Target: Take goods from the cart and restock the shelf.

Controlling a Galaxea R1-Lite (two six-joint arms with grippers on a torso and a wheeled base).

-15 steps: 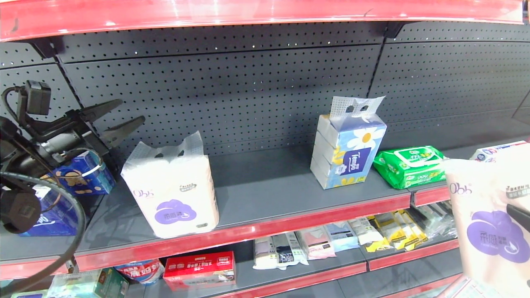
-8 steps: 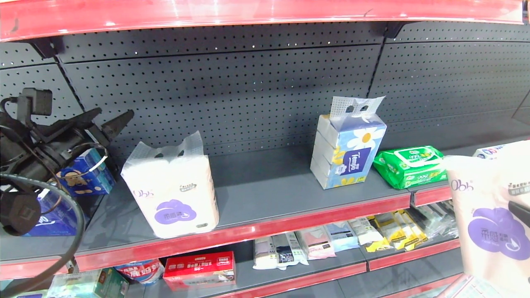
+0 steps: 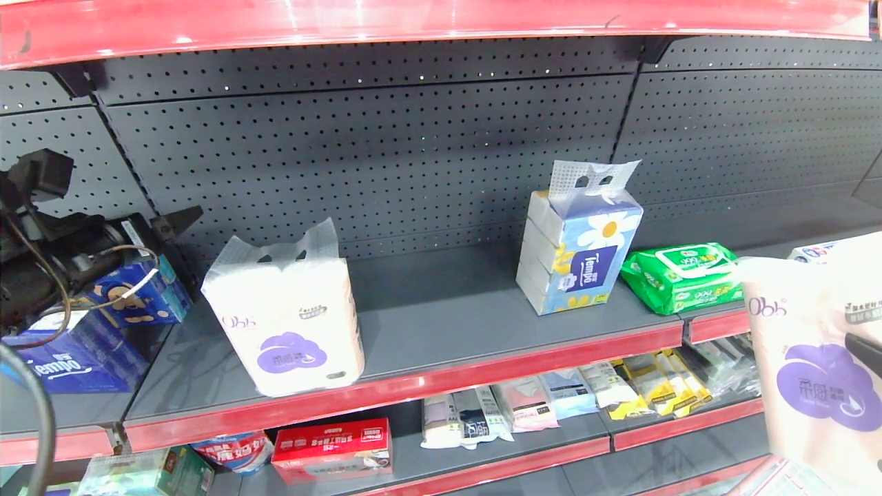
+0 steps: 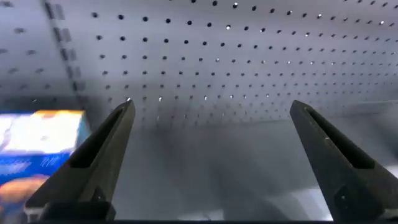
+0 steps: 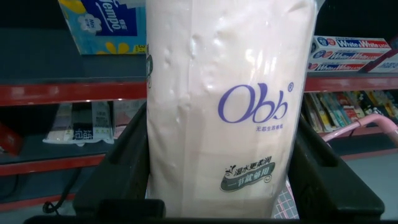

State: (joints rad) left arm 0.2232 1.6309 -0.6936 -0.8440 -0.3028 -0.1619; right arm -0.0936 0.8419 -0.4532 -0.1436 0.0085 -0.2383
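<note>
Bare stretch of shelf (image 3: 441,310) lay open between the white tissue pack (image 3: 286,317) and the flowered tissue pack (image 3: 579,251) — green wipes (image 3: 679,275) crowded just right of the latter, blue boxes (image 3: 138,293) blocked the left end.

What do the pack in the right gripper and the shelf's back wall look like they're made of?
The held pack: soft, glossy plastic film, going by its wrinkles and sheen; the contents are possibly paper tissue. The back wall: probably painted sheet metal, matte dark grey, with regular punched holes.
</note>
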